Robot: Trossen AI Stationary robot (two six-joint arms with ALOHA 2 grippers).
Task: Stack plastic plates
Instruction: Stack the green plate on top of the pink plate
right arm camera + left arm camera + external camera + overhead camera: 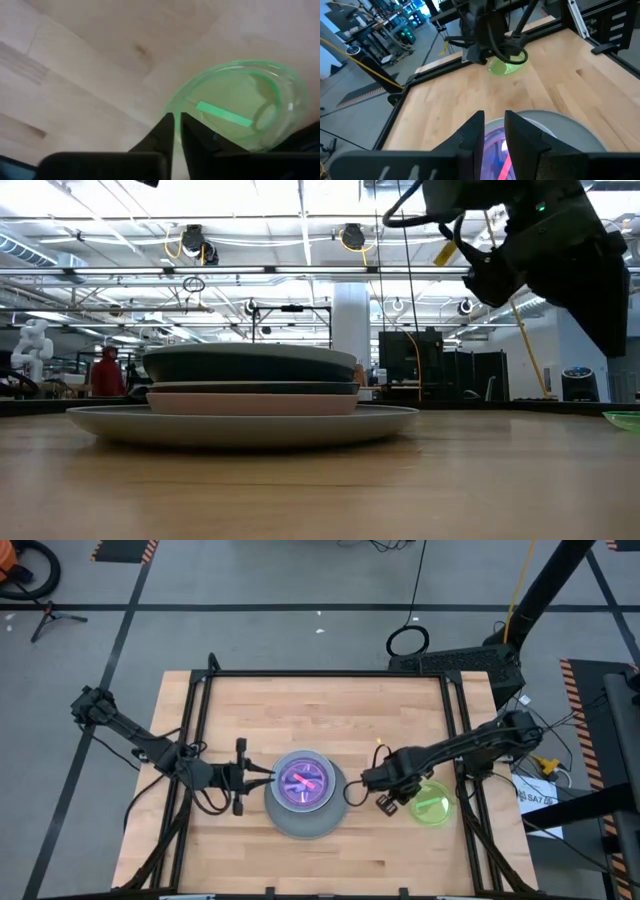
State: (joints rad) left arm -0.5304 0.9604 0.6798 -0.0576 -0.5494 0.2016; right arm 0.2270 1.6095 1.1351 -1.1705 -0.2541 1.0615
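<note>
A stack of plates (303, 795) rests on the table's middle. The largest grey plate (240, 423) is at the bottom, with a peach-pink plate (250, 402) and dark teal plates (250, 367) above it. On top lie translucent red and cyan plates (305, 782), which together look purple. A translucent green plate (432, 804) lies flat on the table to the stack's right. My left gripper (495, 137) hovers over the stack's left rim, its fingers a narrow gap apart. My right gripper (176, 130) is shut, raised above the green plate's (235, 110) rim on the stack side.
A black frame (330, 673) runs along the table's far edge and both sides. There is bare wood (320, 720) between the stack and the far rail, and more in front of the stack. A person in red (105, 372) stands far back in the room.
</note>
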